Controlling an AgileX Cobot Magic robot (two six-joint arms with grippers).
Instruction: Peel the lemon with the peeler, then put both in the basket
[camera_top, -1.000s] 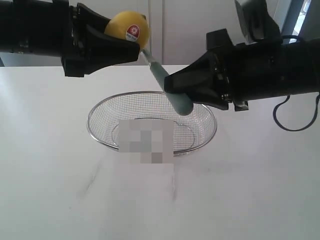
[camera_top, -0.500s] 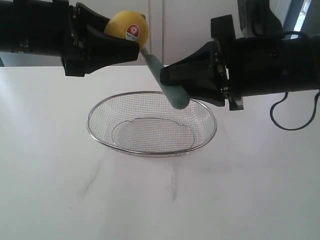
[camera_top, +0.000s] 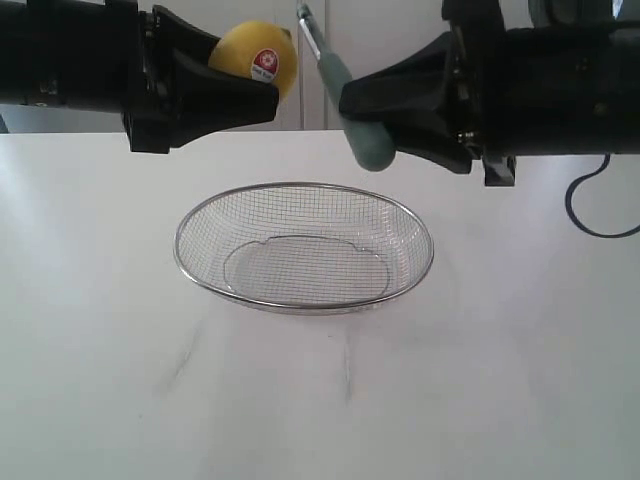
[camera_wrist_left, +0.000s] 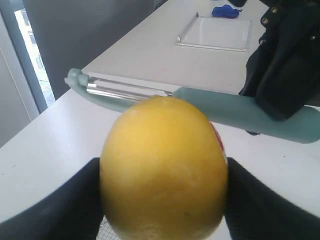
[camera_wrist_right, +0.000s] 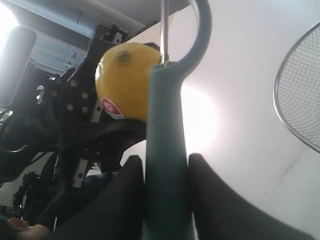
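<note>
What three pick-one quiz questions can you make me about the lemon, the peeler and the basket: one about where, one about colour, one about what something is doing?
1. Where is the lemon?
A. On the floor
B. Held up in the left gripper, higher than the basket
C. Inside a cup

2. What colour is the handle of the peeler?
A. Teal-green
B. Red
C. Black

3. What is the right gripper doing?
A. Hanging open, holding nothing
B. Squeezing a sponge
C. Shut on the peeler handle

Answers:
1. B, because the left gripper clamps the lemon up in the air.
2. A, because the handle looks dull teal-green in every view.
3. C, because the right wrist view shows the gripper clamped on the handle.
</note>
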